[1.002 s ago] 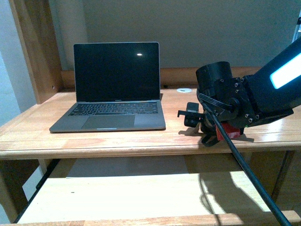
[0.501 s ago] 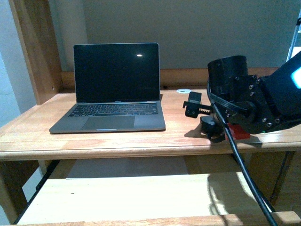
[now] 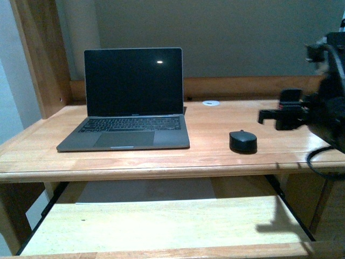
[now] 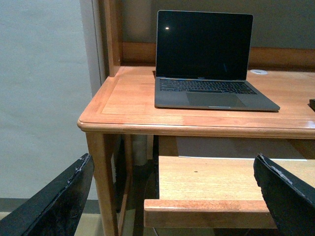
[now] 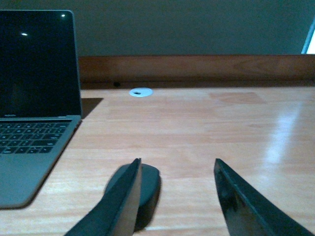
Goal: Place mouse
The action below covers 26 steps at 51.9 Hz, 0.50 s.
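The mouse (image 3: 243,142), a small black dome, lies by itself on the wooden desk (image 3: 215,121), to the right of the grey laptop (image 3: 129,108). My right gripper (image 3: 276,116) hovers open, to the right of the mouse and a little above it, not touching it. In the right wrist view the mouse (image 5: 150,183) shows partly behind one finger (image 5: 123,206) of the open right gripper (image 5: 177,164), partly in the gap. My left gripper (image 4: 172,160) is open and holds nothing, low in front of the desk's left corner.
The laptop (image 4: 206,54) stands open with a dark screen. A white cable grommet (image 5: 141,92) sits near the desk's back rail. A pull-out shelf (image 3: 161,224) extends under the desktop. A wooden upright (image 3: 38,54) borders the desk's left side.
My right arm has lifted off and drawn back to the right, leaving the mouse lying on the desk where the gripper was.
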Each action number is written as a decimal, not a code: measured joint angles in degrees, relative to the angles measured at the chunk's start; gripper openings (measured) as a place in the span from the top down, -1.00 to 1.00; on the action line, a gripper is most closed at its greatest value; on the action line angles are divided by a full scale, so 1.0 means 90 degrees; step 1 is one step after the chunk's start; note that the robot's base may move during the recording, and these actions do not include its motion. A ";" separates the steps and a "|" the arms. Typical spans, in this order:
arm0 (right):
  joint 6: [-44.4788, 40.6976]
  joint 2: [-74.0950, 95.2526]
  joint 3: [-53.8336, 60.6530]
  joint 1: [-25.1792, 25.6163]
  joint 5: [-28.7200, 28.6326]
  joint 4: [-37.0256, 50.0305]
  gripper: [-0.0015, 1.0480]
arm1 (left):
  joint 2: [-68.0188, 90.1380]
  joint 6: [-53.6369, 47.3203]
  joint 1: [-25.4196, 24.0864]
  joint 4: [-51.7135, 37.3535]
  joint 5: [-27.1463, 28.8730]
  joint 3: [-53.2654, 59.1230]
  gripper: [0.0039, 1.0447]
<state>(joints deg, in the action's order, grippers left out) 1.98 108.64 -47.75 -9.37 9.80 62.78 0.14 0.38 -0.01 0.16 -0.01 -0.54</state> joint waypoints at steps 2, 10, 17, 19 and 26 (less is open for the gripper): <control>-0.0039 -0.0204 0.0355 0.0080 -0.0032 0.0151 0.26 | 0.0000 0.0002 0.0000 0.0002 0.0010 0.0000 -0.88; -0.0160 -0.1248 0.1904 0.0228 -0.0318 0.0464 0.91 | 0.0000 0.0002 0.0000 0.0000 0.0005 0.0000 -0.88; -0.0202 -0.1860 0.2642 0.0386 -0.0437 0.0520 0.96 | 0.0000 0.0002 0.0000 0.0002 0.0005 0.0000 -0.88; -0.0202 -0.2018 0.2800 0.0425 -0.0459 0.0520 0.96 | 0.0000 0.0002 0.0000 0.0000 0.0002 0.0000 -0.88; -0.0202 -0.2829 0.3507 0.0559 -0.0600 0.0408 0.96 | 0.0000 0.0002 0.0000 0.0002 0.0005 0.0000 -0.88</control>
<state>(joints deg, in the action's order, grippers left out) 0.16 83.18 -16.19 -4.34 4.40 66.46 0.14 0.40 -0.01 0.19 0.03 -0.54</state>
